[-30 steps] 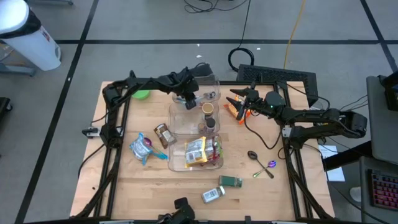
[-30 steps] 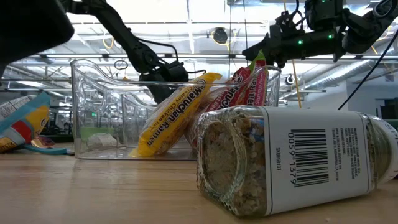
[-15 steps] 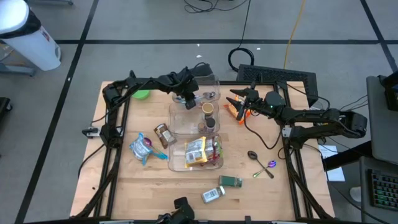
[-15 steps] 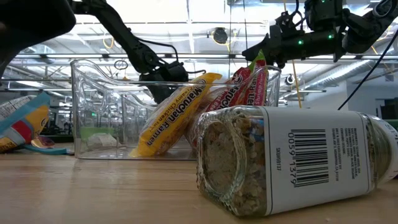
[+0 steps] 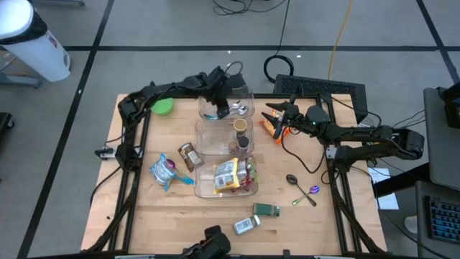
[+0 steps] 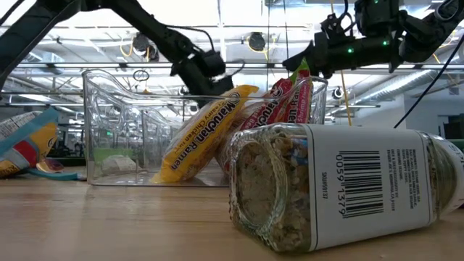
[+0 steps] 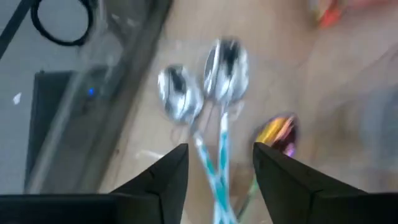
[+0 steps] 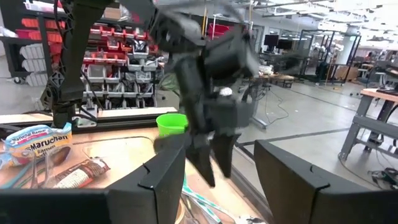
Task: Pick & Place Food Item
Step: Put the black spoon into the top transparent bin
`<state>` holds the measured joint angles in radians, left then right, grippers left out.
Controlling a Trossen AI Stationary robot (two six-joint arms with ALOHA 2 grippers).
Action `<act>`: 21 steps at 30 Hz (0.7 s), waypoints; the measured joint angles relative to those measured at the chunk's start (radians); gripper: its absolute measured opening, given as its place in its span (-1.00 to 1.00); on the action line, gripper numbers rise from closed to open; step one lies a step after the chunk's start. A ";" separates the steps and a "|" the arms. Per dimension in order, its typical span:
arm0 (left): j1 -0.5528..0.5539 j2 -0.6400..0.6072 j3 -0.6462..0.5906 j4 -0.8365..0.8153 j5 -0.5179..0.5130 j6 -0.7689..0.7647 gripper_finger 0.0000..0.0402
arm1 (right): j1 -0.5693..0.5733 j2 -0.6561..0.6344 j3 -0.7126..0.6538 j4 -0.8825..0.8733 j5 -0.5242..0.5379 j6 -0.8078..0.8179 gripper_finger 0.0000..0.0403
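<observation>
Left hand [image 5: 221,108] hangs above the far clear bin [image 5: 246,95] at the back of the bench [image 5: 180,216]. Its wrist view shows the fingers [image 7: 168,176] parted with nothing between them, and two teal-handled spoons [image 7: 205,87] lying on the bin floor directly below. Hand is released and empty.

Right hand [image 5: 272,119] is held over the bench just right of the bins, beside an orange packet [image 5: 267,128]. Its wrist view shows the fingers [image 8: 165,180] apart and nothing held. This arm appears to be waiting.

Food items: ramen packets [image 5: 233,175] stand in the near bin [image 5: 203,188]; two dark jars [image 5: 241,134] sit in the middle bin. Loose on the bench are a snack pack [image 5: 164,171], a brown pack [image 5: 189,155], two spice jars [image 5: 255,218] near the front edge, and loose spoons [image 5: 302,191] to the right.

Risks, as judged:
- The two arms are close over the bins. A careless sweep could bring them into contact.
- A low exit by the left hand could catch the bin wall and shift the bin.
- The lying jars may roll if nudged.
- Which food item is next is not evident.
</observation>
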<state>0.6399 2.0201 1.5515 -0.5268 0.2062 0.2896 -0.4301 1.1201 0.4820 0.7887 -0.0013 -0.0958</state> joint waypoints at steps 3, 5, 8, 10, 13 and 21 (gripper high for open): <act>0.007 -0.016 0.045 -0.010 0.144 -0.017 -0.04 | 0.000 0.000 0.000 -0.016 0.000 0.002 -0.09; 0.015 -0.041 0.046 0.047 0.303 -0.019 -0.05 | 0.000 0.000 0.000 -0.021 0.000 0.001 -0.09; 0.031 -0.099 0.046 0.096 0.445 -0.032 -0.08 | 0.000 0.000 0.000 -0.022 0.000 -0.002 -0.07; 0.043 -0.147 0.046 0.111 0.418 -0.042 -0.11 | 0.000 0.000 0.000 -0.020 0.000 -0.002 -0.07; 0.049 -0.227 0.039 0.112 0.303 -0.061 -0.16 | 0.000 0.000 0.000 -0.017 0.000 -0.002 -0.08; -0.019 -0.451 -0.089 0.226 0.243 -0.095 -0.24 | 0.000 0.000 0.000 -0.017 0.000 -0.002 -0.07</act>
<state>0.6209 1.5689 1.4628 -0.3012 0.4492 0.1950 -0.4305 1.1202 0.4820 0.7719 -0.0010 -0.0978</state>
